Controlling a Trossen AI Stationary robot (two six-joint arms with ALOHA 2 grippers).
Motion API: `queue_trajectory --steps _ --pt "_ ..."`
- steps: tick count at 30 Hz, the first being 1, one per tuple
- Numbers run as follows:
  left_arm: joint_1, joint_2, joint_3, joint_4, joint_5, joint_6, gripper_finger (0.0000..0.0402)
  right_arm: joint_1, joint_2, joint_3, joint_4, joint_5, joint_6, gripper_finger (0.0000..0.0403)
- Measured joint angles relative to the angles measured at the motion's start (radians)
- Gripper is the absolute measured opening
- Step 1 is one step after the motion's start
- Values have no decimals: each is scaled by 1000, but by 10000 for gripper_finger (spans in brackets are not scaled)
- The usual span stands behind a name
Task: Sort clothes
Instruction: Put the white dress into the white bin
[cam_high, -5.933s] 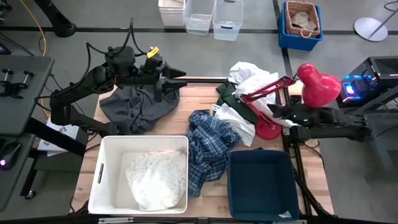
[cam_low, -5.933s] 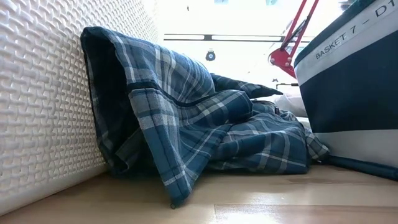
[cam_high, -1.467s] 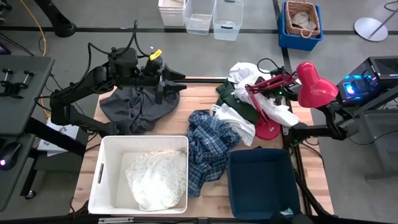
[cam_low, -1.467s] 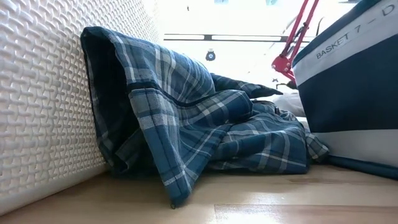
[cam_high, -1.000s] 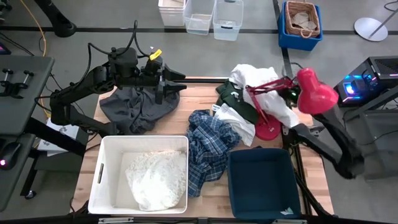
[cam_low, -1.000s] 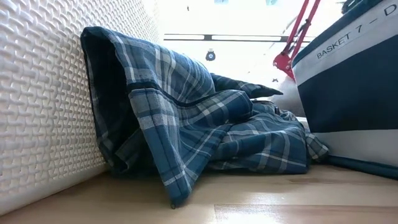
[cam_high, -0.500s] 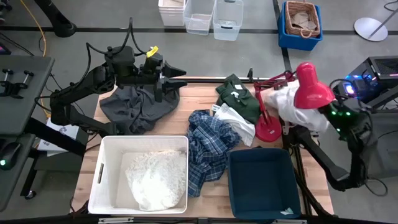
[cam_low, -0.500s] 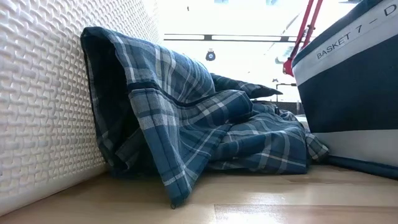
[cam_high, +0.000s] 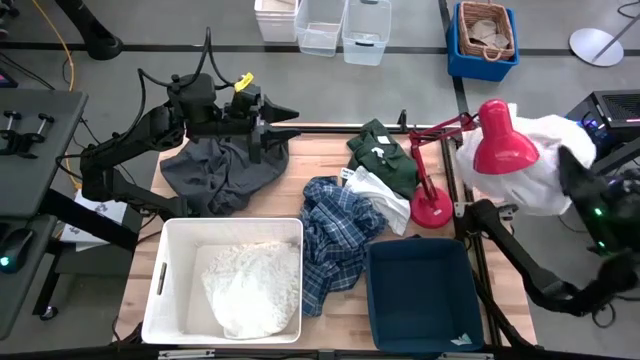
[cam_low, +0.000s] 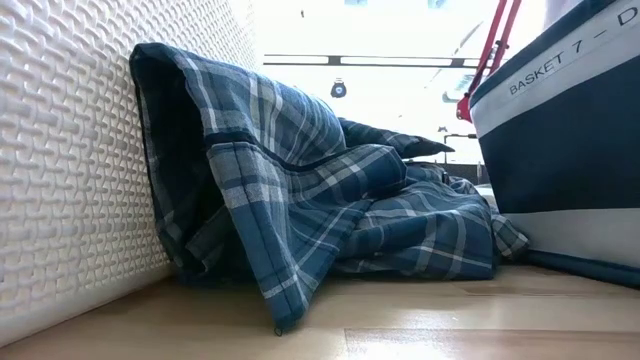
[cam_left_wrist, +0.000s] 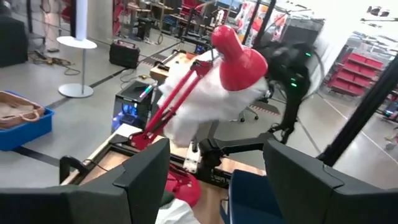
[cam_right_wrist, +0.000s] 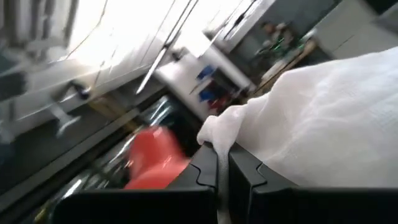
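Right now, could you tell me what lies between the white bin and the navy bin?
The plaid shirt lies between the white bin and the navy bin, in both high and low views.

Wooden table (cam_high: 300, 160) bearing a dark grey garment (cam_high: 215, 175), plaid shirt (cam_high: 335, 235), dark green garment (cam_high: 380, 155) beside a white garment (cam_high: 380, 195), white bin (cam_high: 175, 270), navy bin (cam_high: 420, 300) and red lamp (cam_high: 432, 208).

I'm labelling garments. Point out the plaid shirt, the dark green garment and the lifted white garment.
plaid shirt (cam_high: 338, 235): high view, crumpled middle.
dark green garment (cam_high: 384, 157): high view, centre, below its label.
white garment (cam_high: 545, 165): high view, hanging bulk.
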Motion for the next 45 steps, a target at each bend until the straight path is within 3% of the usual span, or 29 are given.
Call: queue_trajectory --steps 4,10,16,22,34,41,45 --pt "0 0 0 32 -53 1 248 -18 1 89 -150 -151 -8 0" --pt "0 0 0 127 -104 1 248 -90 1 131 -285 -494 9 0" --pt "0 -1 0 246 -121 1 248 -314 1 82 -233 -873 37 0" --pt "0 -28 0 294 -120 1 248 -631 4 89 -25 -1317 203 0" --pt "0 -102 0 292 -120 1 248 -851 1 324 -34 -1303 354 0" --pt "0 -99 0 291 -120 0 248 -914 14 285 -14 -1298 371 0" --pt "0 -97 0 291 -120 -8 248 -930 53 274 167 -1297 414 0"
